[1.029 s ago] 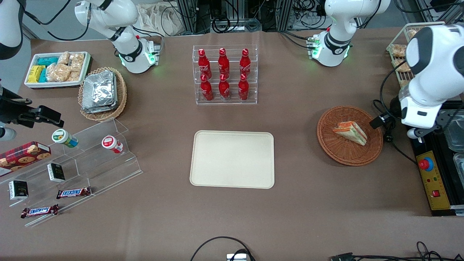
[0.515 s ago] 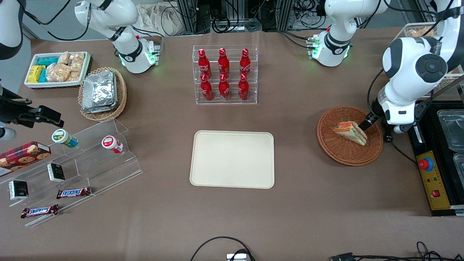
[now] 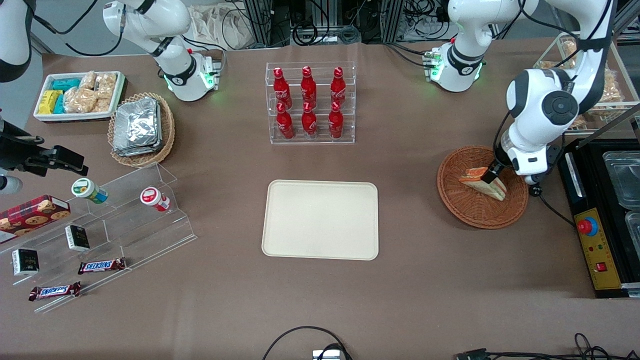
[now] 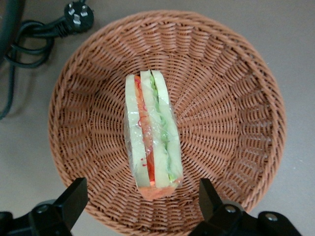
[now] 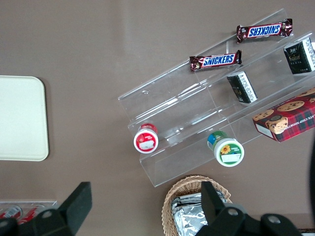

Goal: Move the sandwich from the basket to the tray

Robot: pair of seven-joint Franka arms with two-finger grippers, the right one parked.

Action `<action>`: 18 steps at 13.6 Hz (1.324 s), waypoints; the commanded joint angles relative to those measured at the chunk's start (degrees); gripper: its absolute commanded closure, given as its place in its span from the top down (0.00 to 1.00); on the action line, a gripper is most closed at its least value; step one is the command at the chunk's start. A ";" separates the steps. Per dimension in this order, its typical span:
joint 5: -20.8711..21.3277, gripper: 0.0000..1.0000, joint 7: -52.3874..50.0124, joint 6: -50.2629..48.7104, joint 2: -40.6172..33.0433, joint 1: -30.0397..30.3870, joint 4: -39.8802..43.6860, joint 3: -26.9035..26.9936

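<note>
Hovering above the basket [image 3: 482, 186], the left arm's gripper [image 3: 492, 173] hangs with its fingers spread wide and nothing between them. In the wrist view the two dark fingertips [image 4: 75, 196] sit apart over the basket's [image 4: 236, 108] woven rim, one on each side of the sandwich [image 4: 151, 135], and neither touches it. The sandwich [image 3: 483, 182] lies directly under the gripper [image 4: 142, 201], resting on the wicker floor of the basket; it is wrapped in clear film, with white bread slices outside and red and green filling layers showing along its edge. One end of the wedge points away from the fingers toward the middle of the basket, and the other end lies between the fingertips. A black power plug [image 4: 76, 11] and its cable lie on the brown table just outside the basket, away from the gripper. The tray [image 3: 320, 219] sits flat on the table well apart from the gripper, toward the parked arm's end and a little nearer to the front camera. A clear rack of red bottles [image 3: 310, 102] stands farther from the front camera than the tray, also well apart from the gripper.
</note>
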 commanded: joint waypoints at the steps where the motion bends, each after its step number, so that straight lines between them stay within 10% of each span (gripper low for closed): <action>1: 0.99 1.00 -1.71 4.90 0.81 0.29 -2.75 -0.07; 18: 4.33 0.90 -1.27 10.81 7.93 0.73 -1.71 0.46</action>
